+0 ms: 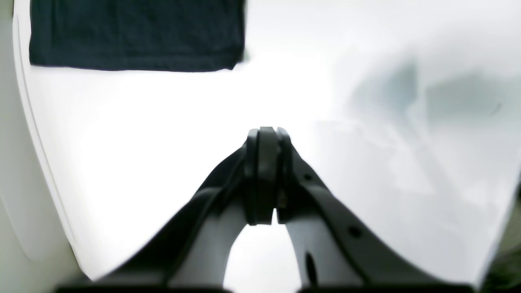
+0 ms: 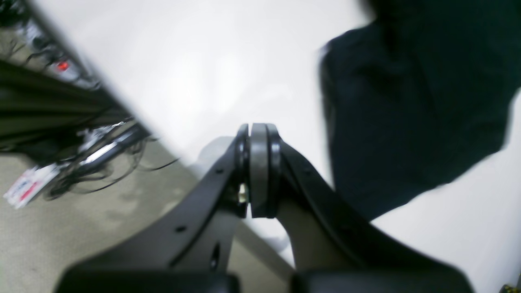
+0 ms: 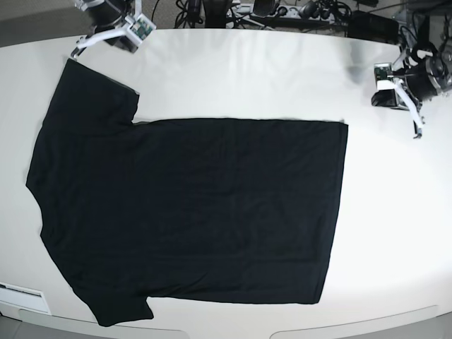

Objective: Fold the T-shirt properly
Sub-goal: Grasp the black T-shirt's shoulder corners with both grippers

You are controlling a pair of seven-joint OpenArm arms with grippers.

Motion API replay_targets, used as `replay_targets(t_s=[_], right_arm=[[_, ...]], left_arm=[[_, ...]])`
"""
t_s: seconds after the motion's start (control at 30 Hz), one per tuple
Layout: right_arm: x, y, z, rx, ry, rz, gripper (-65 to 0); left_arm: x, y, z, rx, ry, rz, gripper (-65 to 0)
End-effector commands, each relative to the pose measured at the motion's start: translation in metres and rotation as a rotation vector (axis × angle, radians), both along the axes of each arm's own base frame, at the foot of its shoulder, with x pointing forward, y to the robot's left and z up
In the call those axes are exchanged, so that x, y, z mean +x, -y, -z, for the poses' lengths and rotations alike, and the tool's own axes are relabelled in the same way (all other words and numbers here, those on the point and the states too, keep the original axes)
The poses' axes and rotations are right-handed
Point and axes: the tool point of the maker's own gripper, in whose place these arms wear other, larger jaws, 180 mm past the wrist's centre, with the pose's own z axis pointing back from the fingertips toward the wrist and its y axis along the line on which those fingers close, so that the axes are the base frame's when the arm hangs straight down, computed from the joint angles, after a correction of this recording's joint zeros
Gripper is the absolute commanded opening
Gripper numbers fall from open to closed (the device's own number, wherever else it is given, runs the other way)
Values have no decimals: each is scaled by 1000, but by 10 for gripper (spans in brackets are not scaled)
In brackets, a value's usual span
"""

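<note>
The black T-shirt (image 3: 191, 205) lies flat on the white table (image 3: 395, 212), plain side up, with its sleeves at the left and its hem at the right. My right gripper (image 3: 76, 52) is shut and empty, just off the tip of the far sleeve. In the right wrist view the gripper (image 2: 258, 128) hovers near the table edge, with the sleeve (image 2: 407, 101) to its right. My left gripper (image 3: 418, 133) is shut and empty over bare table, right of the hem's far corner. In the left wrist view the gripper (image 1: 266, 132) is apart from the shirt corner (image 1: 134, 36).
Cables and power strips (image 3: 282, 10) lie beyond the table's far edge. More cables (image 2: 93, 154) show on the carpet floor past the table edge. A white label (image 3: 18, 289) sits on the table's front left rim.
</note>
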Motion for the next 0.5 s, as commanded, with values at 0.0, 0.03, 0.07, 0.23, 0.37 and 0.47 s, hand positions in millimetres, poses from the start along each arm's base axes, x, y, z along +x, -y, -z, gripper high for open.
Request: replay_targets(t_s=[0.0, 0.03, 0.07, 0.23, 0.37, 0.47], right_arm=[[8, -5, -8, 31, 32, -11, -650], [13, -7, -10, 45, 43, -6, -650], [18, -8, -12, 60, 53, -2, -650], [26, -1, 3, 41, 43, 14, -650], [25, 1, 6, 36, 35, 15, -650], [25, 1, 6, 35, 34, 16, -650]], left_arm=[[9, 2, -5, 1, 25, 39, -572], [11, -1, -1, 20, 27, 54, -494], [12, -3, 3, 35, 24, 62, -421], [6, -2, 27, 58, -29, 97, -334], [6, 3, 46, 91, -15, 156, -334], [14, 4, 62, 120, -2, 185, -333]])
